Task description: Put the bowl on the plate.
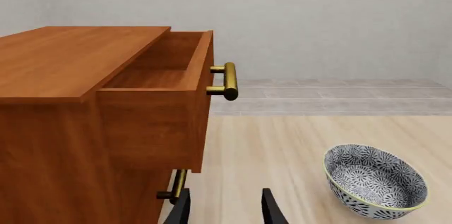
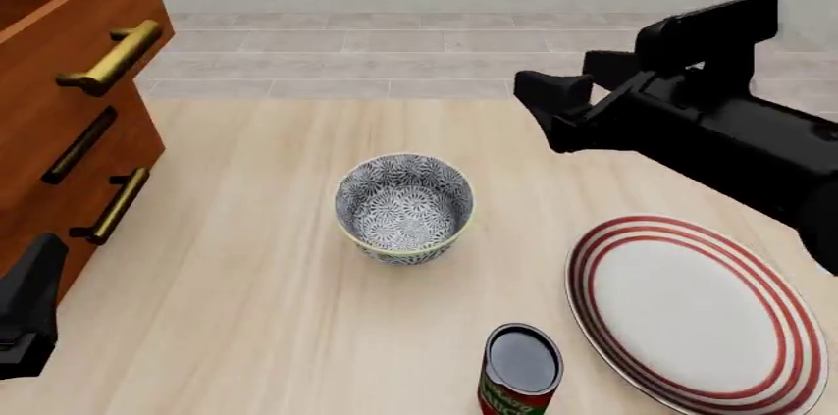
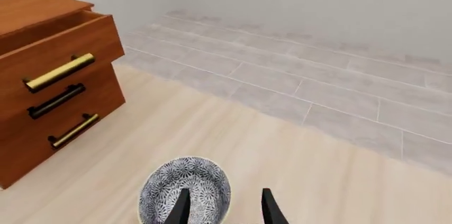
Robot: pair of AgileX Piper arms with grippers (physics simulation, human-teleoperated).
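The bowl stands upright on the table, apart from everything else. To its right and a little nearer the camera lies the plate, white with red rings. Nearer than the bowl, just left of the plate's rim, stands a can with a dark top and a red-green label; no writing on it can be read. Left of the bowl is a wooden dresser, its top drawer pulled out, with brass handles.

The right gripper hangs in the air to the right of the bowl and further back, fingers parted, holding nothing. The left gripper, beside the dresser, also shows its fingers apart and empty.
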